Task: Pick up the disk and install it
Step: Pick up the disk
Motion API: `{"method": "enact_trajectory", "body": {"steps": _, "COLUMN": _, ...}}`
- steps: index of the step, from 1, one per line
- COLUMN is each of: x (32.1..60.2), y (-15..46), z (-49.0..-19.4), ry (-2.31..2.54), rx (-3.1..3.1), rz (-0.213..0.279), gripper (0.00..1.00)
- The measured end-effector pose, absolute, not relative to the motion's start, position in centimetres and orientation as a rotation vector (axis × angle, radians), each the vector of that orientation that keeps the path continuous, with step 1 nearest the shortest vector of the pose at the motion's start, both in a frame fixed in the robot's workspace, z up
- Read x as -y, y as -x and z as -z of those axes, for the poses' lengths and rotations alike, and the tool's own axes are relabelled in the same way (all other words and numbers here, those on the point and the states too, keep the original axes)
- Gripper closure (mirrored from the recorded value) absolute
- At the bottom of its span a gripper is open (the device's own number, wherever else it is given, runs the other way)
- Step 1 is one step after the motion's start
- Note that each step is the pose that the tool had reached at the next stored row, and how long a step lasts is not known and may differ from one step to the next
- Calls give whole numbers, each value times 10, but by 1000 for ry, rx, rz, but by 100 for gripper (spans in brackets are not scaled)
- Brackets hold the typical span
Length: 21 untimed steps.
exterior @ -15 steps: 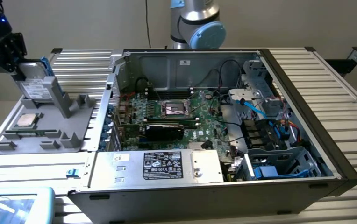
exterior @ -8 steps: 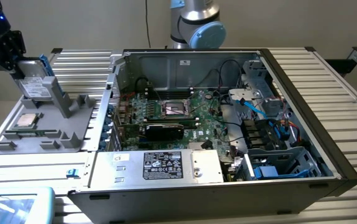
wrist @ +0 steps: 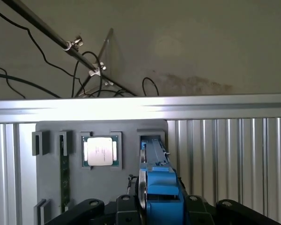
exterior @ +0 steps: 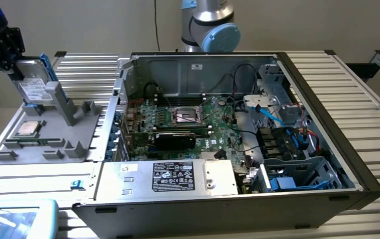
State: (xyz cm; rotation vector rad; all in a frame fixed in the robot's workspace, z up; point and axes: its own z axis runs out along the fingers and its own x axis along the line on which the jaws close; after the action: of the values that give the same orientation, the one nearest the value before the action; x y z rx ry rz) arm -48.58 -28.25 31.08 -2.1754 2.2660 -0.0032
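The disk, a silver-grey drive with a white label in a blue carrier, stands upright on edge at the exterior view's far left. It sits in the tall slot of the grey holder tray. My gripper is shut on the disk's upper part. In the wrist view the blue carrier of the disk shows between the black fingers of my gripper, with its lower end in the tray's slot.
A square silver CPU chip lies in the tray. The open computer case fills the middle, with a silver power supply at the front and a drive cage at the exterior view's lower right. The table is ribbed aluminium.
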Motion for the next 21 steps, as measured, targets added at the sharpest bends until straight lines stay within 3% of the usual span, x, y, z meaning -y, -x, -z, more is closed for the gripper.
{"method": "enact_trajectory", "body": {"steps": 8, "x": 282, "y": 486, "z": -330, "ry": 2174, "rx": -2265, "rz": 6, "gripper": 63}}
{"method": "enact_trajectory", "body": {"steps": 21, "x": 282, "y": 475, "z": -388, "ry": 2173, "rx": -2264, "rz": 8, "gripper": 63}}
